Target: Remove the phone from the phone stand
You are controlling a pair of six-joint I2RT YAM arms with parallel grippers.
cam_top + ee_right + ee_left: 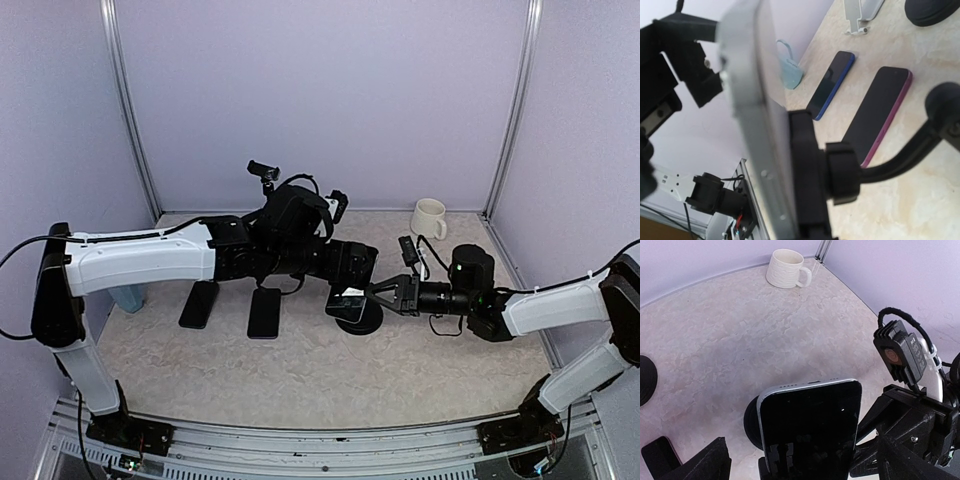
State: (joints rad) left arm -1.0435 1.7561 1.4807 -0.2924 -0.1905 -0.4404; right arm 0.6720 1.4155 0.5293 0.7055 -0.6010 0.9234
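Phone (pixel 810 430), upright in stand (pixel 360 318): L pincer (pixel 346 276) spread either side, ready to lift; R pincer (pixel 385 293) at stand, prob. bracing (closure unclear).

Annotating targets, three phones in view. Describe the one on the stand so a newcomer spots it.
Start at the centre of the table. The phone there is clamped on a black round-based stand, raised and tilted. Its neighbours to the left, a blue phone and a pink-edged phone, lie flat.
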